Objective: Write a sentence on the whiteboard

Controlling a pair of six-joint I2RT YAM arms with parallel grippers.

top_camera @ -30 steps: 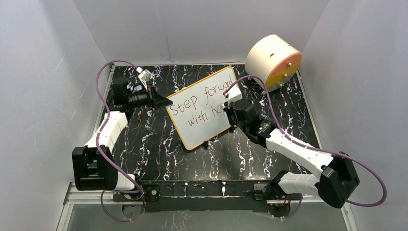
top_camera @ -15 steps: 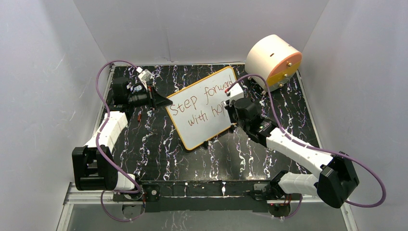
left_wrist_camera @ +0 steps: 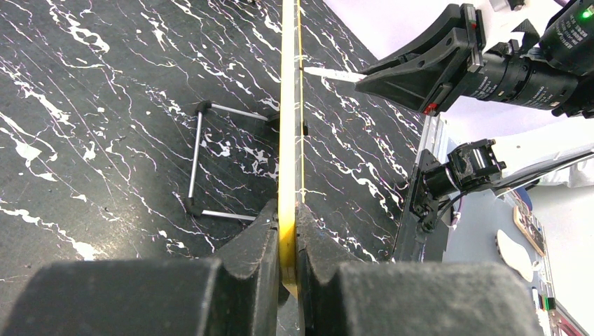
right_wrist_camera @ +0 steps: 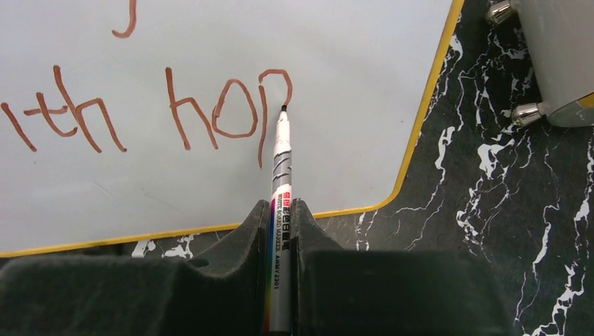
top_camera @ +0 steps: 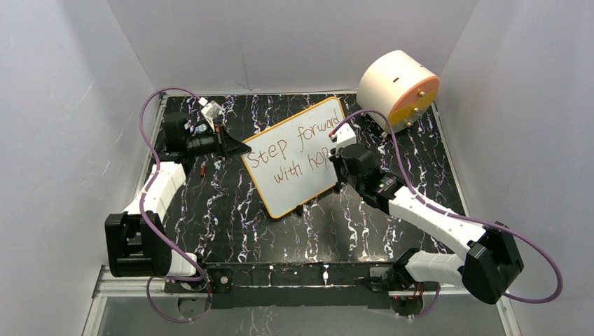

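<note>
Nearest to you, the two arm bases sit at the table's [top_camera: 231, 217] near edge, the left arm reaching up the left side and the right arm angling in from the right.

Right wrist view: your right gripper [right_wrist_camera: 280, 234] is clenched on a whiteboard marker [right_wrist_camera: 279, 210], the barrel pinched between the two dark pads and pointing away from the camera. The marker's black tip touches the whiteboard [right_wrist_camera: 336, 42] at the right side of the bowl of the "p". The bowl is not closed. Here the sentence [right_wrist_camera: 210, 112] reads "ith hop" in reddish-brown strokes.

Left wrist view: your left gripper [left_wrist_camera: 288, 245] is clamped on the board's yellow frame, seen edge-on, one finger on each face. A thin wire stand [left_wrist_camera: 199, 162] meets the board's rear face and rests on the black marbled table. Beyond it, the marker's pale tip meets the front face.

Top view: the whiteboard [top_camera: 298, 189] stands near the middle of the table, turned so its right end lies farther back. The left gripper [top_camera: 237, 148] holds its left edge, and the right gripper [top_camera: 337, 148] works at its right half. The sentence [top_camera: 294, 150] shows "Step forward" above "with hop".

Farthest back, at the right rear corner, a round peach-and-orange drum [top_camera: 396, 87] lies on its side, apart from the board.
</note>
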